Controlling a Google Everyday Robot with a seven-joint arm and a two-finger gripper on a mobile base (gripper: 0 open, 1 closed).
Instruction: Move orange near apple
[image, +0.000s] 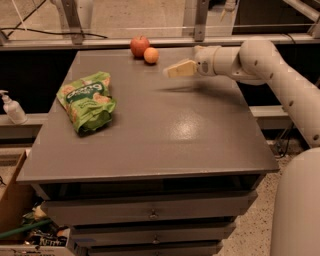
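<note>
On the gray table (200, 145), the orange (151, 55) is set just beside the apple (140, 46). The gripper (180, 69) is held near them, and it is empty, but whether it is open or closed cannot be told. The green bag's (87, 100) writing cannot be read.

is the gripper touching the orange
Apart. The camera view shows bare tabletop between the gripper, hovering to the right, and the orange beside the apple.

smooth plastic tool (171, 71) over faintly glossy tabletop (165, 135)

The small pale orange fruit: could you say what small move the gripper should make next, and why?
Probably draw the gripper back clear: the small pale orange already sits beside the round red apple, and the gripper hangs apart to its right.
</note>
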